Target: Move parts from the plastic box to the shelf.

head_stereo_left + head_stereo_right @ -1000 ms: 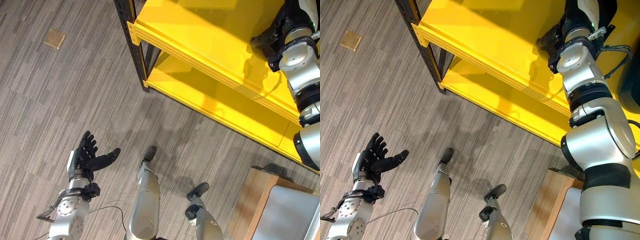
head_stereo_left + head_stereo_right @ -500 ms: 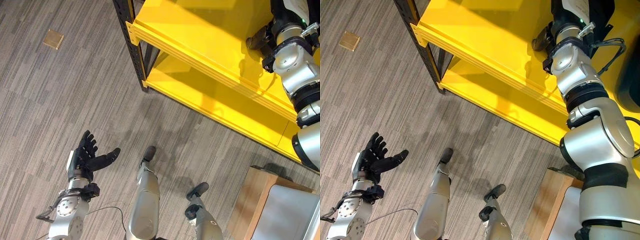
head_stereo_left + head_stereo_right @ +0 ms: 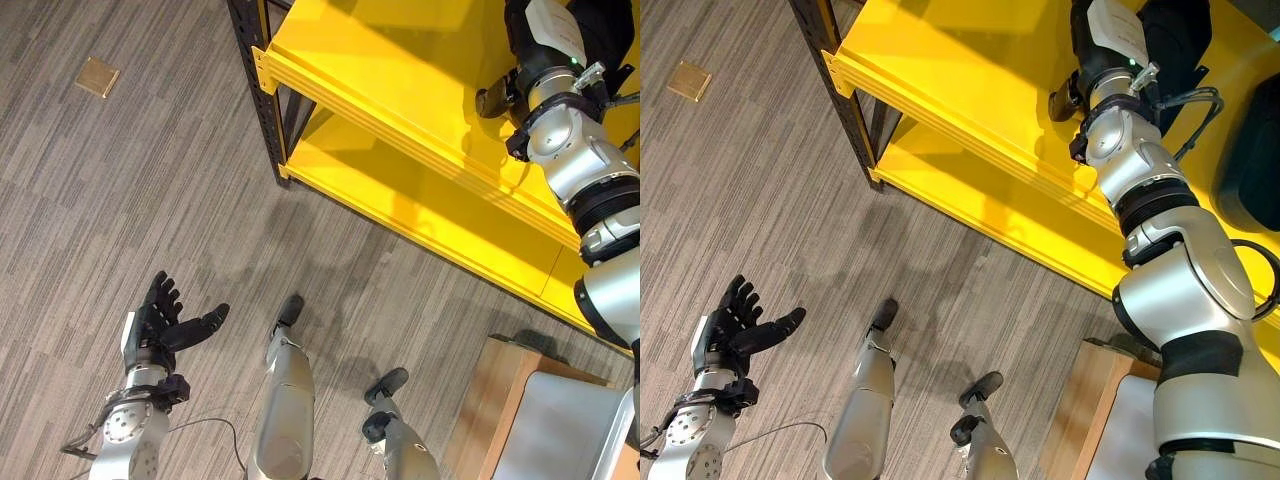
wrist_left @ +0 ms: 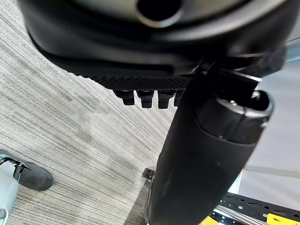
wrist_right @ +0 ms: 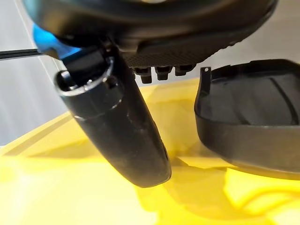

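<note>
The right arm reaches over the upper deck of the yellow shelf, as it did a second ago, but its wrist now lies a little nearer the deck's front edge. The right hand hangs over that deck, and in its own wrist view the fingers run out straight and the thumb stands free, with nothing between them; the hand is released and empty. Just beside it on the yellow surface rests a dark moulded plastic part, shallow and curved, with a raised rim. It touches the deck and lies apart from the hand. In the right eye view a dark rounded shape sits farther along the same deck, at the picture's edge; whether it is the same part cannot be told.

The left hand hovers low over the grey wood-grain floor, palm facing inward toward the legs, fingers spread and relaxed, holding nothing, much as before. It and the small brass floor plate show slightly shifted in the picture, along with everything else, so the camera has moved. A light wooden stand carrying a pale grey surface shows at the lower right.
</note>
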